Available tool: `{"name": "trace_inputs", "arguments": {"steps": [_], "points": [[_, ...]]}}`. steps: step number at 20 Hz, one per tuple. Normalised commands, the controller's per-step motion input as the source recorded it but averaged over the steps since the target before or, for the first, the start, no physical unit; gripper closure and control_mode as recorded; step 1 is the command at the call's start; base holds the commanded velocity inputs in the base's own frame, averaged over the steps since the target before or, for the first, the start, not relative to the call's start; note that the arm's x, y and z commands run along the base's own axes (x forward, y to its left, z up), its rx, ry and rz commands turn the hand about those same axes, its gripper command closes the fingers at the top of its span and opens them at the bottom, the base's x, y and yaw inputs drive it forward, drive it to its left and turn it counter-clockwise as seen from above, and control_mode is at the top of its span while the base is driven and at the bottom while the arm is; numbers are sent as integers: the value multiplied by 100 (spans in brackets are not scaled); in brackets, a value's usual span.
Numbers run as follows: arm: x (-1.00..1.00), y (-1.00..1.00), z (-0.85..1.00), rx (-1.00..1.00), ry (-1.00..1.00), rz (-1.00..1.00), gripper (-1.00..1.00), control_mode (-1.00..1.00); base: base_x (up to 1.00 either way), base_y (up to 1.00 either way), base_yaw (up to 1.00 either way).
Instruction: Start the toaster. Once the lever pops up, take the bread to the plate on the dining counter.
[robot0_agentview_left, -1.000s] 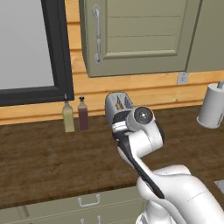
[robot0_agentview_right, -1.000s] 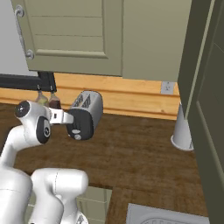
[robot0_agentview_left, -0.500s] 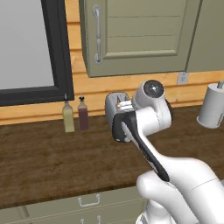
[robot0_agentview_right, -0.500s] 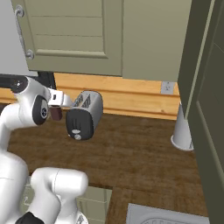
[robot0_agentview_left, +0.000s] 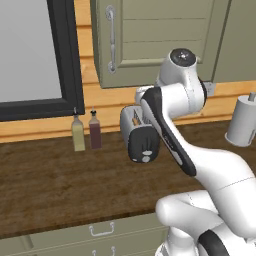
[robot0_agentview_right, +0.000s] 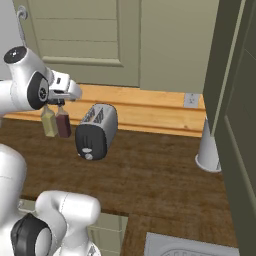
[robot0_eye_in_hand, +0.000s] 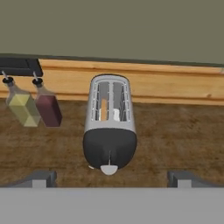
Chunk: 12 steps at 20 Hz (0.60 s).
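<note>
The silver two-slot toaster (robot0_eye_in_hand: 109, 127) stands on the dark wood worktop against the wall, its rounded black end face (robot0_eye_in_hand: 109, 151) and pale knob (robot0_eye_in_hand: 108, 169) toward me. The bread (robot0_eye_in_hand: 103, 109) sits down in its left slot, only an orange-brown edge showing. The lever is too small to make out on the black face. My gripper (robot0_eye_in_hand: 112, 178) hangs open above and in front of the toaster (robot0_agentview_right: 97, 130), fingertips (robot0_eye_in_hand: 41, 178) spread wide, holding nothing. In the left base view my arm crosses in front of the toaster (robot0_agentview_left: 142, 140). The plate and the dining counter are out of view.
Two small bottles, yellow (robot0_eye_in_hand: 22, 107) and dark red (robot0_eye_in_hand: 47, 107), stand just left of the toaster. A paper towel roll (robot0_agentview_right: 207, 147) stands to its right. Wall cabinets (robot0_agentview_left: 160, 40) hang overhead, and a tall cabinet side (robot0_agentview_right: 235, 125) closes off the right.
My hand has risen from low in front of the toaster's black face to above it. The toaster and bottles have not moved, and the fingers stayed apart.
</note>
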Motion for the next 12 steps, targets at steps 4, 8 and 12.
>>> {"name": "trace_inputs", "arguments": {"steps": [4,8,12], "points": [[-9,0,3,0,-5,0,-100,-100,0,0,0],[0,0,0,0,0,0,-100,-100,0,0,0],[0,0,0,0,0,0,-100,-100,0,0,0]]}}
